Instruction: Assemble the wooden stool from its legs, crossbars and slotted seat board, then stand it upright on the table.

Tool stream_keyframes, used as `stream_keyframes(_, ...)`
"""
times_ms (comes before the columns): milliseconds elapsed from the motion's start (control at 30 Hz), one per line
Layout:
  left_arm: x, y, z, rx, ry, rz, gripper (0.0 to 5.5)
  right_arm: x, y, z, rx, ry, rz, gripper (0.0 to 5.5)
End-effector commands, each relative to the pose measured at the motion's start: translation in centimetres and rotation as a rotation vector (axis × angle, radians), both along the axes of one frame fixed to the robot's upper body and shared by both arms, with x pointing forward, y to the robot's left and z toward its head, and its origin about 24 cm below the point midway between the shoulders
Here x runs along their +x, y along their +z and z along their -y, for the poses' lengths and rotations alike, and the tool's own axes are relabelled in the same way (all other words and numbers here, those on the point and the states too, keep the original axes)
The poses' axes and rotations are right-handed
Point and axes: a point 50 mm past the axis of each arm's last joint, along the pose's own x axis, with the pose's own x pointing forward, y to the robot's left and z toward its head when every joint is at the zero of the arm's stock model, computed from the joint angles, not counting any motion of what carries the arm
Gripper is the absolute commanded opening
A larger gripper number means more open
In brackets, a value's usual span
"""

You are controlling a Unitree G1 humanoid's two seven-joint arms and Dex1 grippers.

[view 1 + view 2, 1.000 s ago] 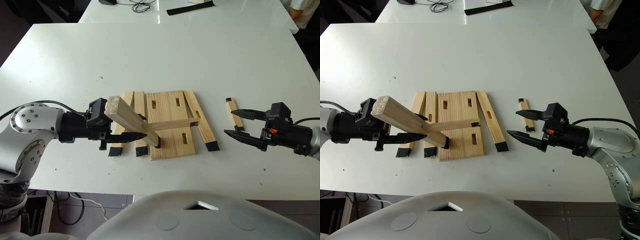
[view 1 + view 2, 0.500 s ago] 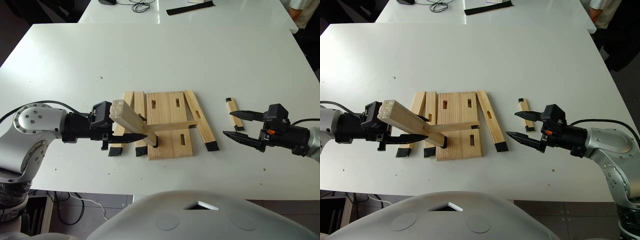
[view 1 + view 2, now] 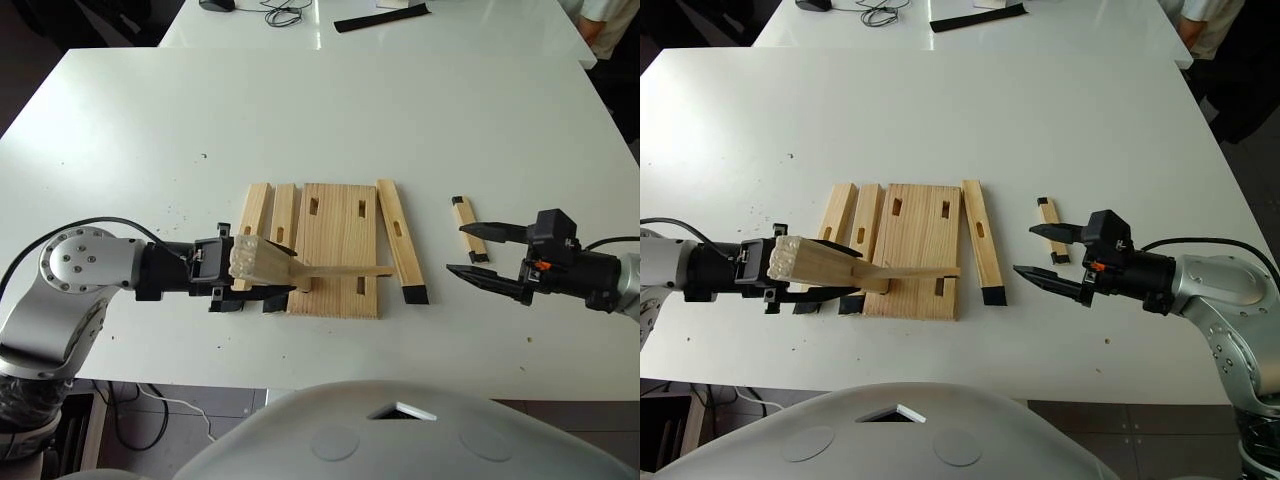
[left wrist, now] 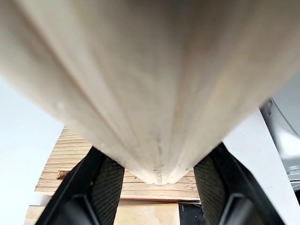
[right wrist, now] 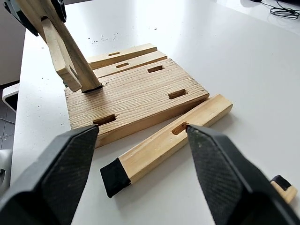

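Clamping a leg, my left claw holds its foot on the seat board near the table's middle; my right claw hangs spread apart.

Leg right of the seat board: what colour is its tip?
Black cap on a pale wooden leg; clearest in the right wrist view.
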Motion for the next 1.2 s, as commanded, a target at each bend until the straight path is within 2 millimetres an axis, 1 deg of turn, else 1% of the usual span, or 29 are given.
stream_keyframes(33,0.0,-2.6,-0.3,0.122,0.032,-0.081,2.06,0.3,0.1,0.0,-0.025,0.021,0.001,3.43)
stream_keyframes(167,1.0,-2.9,-0.2,0.130,0.070,-0.093,2.06,0.5,0.1,-0.1,-0.031,0.036,-0.002,3.43)
stream_keyframes(433,3.7,-2.4,0.4,0.116,0.127,-0.150,2.06,0.7,-0.2,-0.4,-0.036,0.052,-0.003,3.43)
stream_keyframes(567,4.7,-2.0,0.7,0.109,0.168,-0.131,2.06,0.6,-0.3,-0.4,-0.038,0.051,-0.004,3.43)
stream_keyframes(600,5.0,-2.1,0.7,0.111,0.183,-0.129,2.41,0.6,-0.3,-0.4,-0.037,0.050,-0.004,3.47)
stream_keyframes(633,5.0,-2.2,0.6,0.118,0.180,-0.126,2.48,0.6,-0.4,-0.4,-0.037,0.049,-0.005,3.47)
stream_keyframes(700,5.0,-2.8,0.5,0.123,0.202,-0.130,2.86,0.5,-0.5,-0.4,-0.036,0.046,-0.007,3.47)
stream_keyframes(767,5.4,-3.3,0.2,0.123,0.251,-0.105,3.17,0.5,-0.5,-0.4,-0.036,0.042,-0.007,3.47)
stream_keyframes(800,5.5,-3.5,0.1,0.119,0.263,-0.102,3.29,0.4,-0.6,-0.4,-0.035,0.043,-0.007,3.47)
stream_keyframes(900,5.1,-3.4,-0.1,0.096,0.256,-0.122,3.29,0.4,-0.6,-0.5,-0.033,0.044,-0.007,3.47)
stream_keyframes(1000,4.4,-2.9,-1.2,0.101,0.254,-0.135,3.29,0.1,-0.7,-0.5,-0.034,0.035,-0.009,3.47)
stream_keyframes(1100,4.2,-2.6,-3.7,0.162,0.360,-0.131,3.29,-0.5,-0.8,-0.4,-0.034,0.013,-0.012,3.47)
stream_keyframes(1200,3.6,-1.8,-5.3,0.165,0.475,-0.163,3.29,-1.3,-1.0,-0.3,-0.035,-0.022,-0.015,3.47)
